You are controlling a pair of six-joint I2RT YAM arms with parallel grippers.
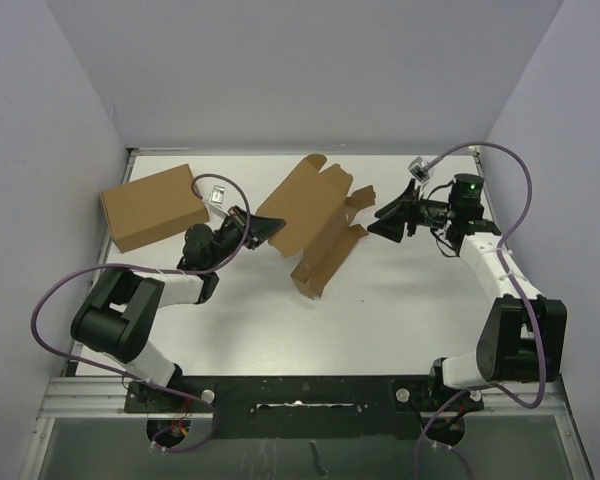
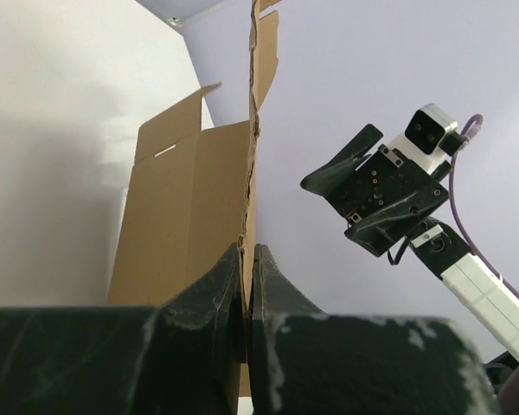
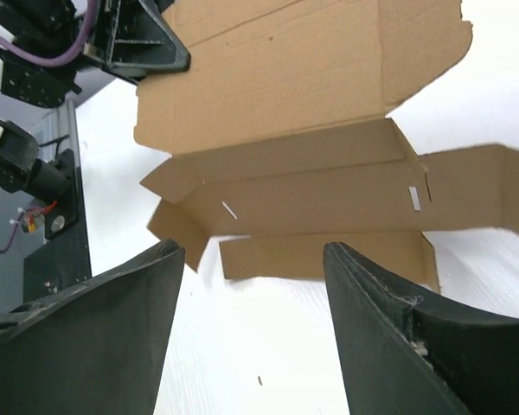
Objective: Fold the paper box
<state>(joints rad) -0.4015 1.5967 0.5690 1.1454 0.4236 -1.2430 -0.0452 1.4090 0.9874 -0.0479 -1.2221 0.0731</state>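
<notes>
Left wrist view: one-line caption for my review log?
Left gripper pinches a panel of the brown die-cut cardboard mailer box; open right gripper hangs apart.

The paper box [image 1: 305,205] is matt brown cardboard.

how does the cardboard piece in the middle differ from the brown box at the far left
The paper box is an open die-cut sheet with flaps and slots; the plain box is closed. The paper box is pinched by the left gripper and tilted up; the plain box lies flat on the table, ungripped. Both are brown cardboard.
</notes>
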